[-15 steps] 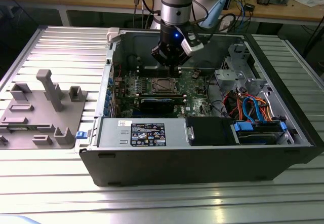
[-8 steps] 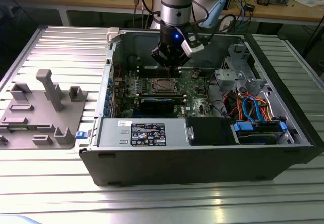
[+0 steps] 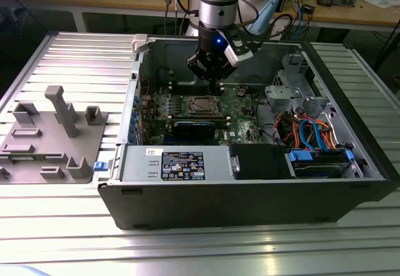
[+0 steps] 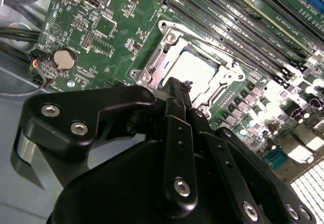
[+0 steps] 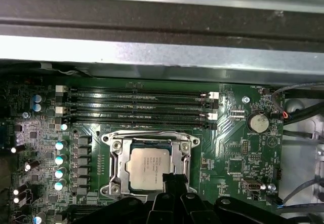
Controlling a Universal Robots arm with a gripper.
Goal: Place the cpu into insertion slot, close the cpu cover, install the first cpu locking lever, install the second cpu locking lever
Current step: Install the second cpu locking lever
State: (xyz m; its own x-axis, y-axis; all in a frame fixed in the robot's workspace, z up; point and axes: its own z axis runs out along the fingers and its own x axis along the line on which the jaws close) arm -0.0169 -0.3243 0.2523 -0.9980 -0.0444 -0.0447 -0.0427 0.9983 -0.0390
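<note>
1. Open computer case [image 3: 250,192] lies on a ribbed metal table [image 3: 75,64]; inside sits the green motherboard [image 3: 240,110], with orange and blue cables [image 3: 309,129] toward the exterior view's right.
2. The cpu [image 5: 148,167], a flat pale-silver square, sits in the socket; the cpu cover [image 5: 117,155], a thin silver frame, lies down around it.
3. Gripper [image 4: 178,89]: black fingers drawn together, nothing between them, tips just above the socket edge beside the cpu.
4. Grey moulded fixture tray [image 3: 53,138] rests on the table, right beside the case.
</note>
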